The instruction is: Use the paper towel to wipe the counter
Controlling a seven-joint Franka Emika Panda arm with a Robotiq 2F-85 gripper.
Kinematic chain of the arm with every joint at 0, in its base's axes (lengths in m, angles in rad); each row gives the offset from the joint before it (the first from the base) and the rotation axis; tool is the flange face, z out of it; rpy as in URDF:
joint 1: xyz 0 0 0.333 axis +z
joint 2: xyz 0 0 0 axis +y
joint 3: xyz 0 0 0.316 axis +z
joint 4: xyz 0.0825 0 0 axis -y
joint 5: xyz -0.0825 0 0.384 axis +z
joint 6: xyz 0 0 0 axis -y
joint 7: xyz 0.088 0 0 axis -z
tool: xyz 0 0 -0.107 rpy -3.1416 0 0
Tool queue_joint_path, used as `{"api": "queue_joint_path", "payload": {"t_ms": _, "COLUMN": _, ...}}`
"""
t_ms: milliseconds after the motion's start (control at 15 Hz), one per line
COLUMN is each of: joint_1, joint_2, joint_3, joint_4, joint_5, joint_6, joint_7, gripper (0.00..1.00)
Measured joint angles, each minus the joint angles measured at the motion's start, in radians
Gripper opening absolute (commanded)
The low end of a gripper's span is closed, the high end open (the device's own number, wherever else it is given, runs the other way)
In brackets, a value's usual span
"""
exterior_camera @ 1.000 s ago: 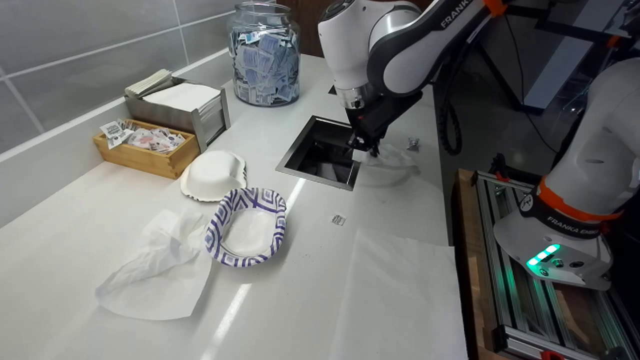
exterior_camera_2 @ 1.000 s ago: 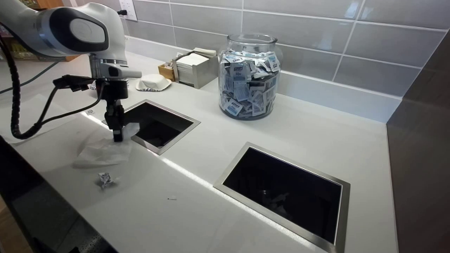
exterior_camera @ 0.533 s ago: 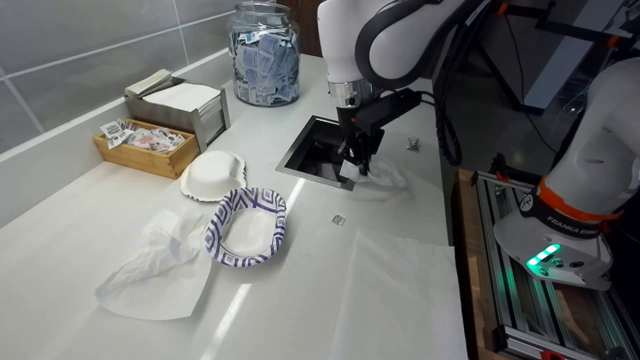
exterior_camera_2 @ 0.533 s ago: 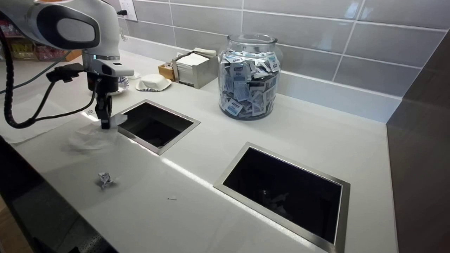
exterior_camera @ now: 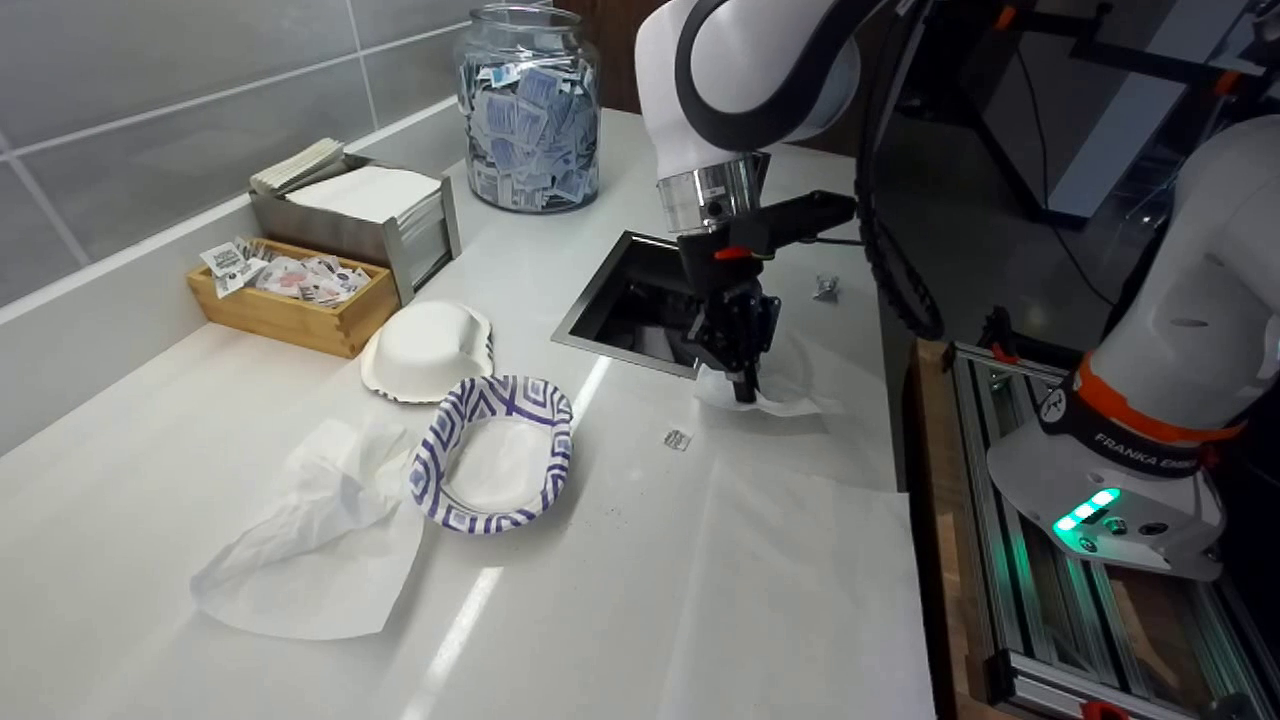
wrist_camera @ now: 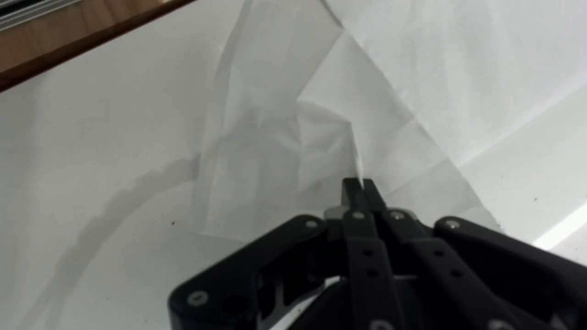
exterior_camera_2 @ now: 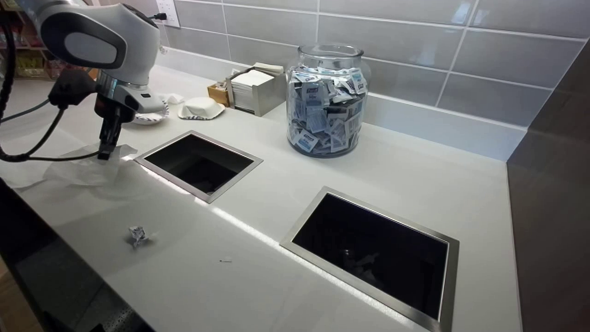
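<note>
Wrist view: the black two-fingered gripper (wrist_camera: 362, 182) pinches the thin white paper towel (wrist_camera: 263, 156), spread on the glossy white countertop (wrist_camera: 114, 114). In both exterior views a grey tiled wall (exterior_camera_2: 401, 50) stands behind; a steel-rimmed rectangular cutout (exterior_camera_2: 200, 167) lies just beside the towel, a crumpled silvery wrapper (exterior_camera_2: 137, 234) near.

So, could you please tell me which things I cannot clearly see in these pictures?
Towel, wrist view: far end cut off by the top edge; part hidden under the hand.
Purple bowl, in an exterior view: partly hidden behind the arm.
Packet, in an exterior view: its print is too small to read.
Larger cutout, in an exterior view: what lies inside is lost in darkness.
</note>
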Motion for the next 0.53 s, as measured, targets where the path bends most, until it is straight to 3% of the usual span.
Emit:
{"api": "queue_joint_path", "payload": {"t_ms": 333, "joint_1": -0.001, "joint_2": 0.039, "joint_3": 0.000, "joint_4": 0.025, "joint_5": 0.042, "joint_6": -0.127, "joint_7": -0.043, "gripper": 0.00}}
{"api": "queue_joint_path", "payload": {"t_ms": 533, "joint_1": -0.001, "joint_2": 0.071, "joint_3": -0.001, "joint_4": 0.036, "joint_5": 0.039, "joint_6": -0.135, "joint_7": -0.043, "gripper": 0.00}}
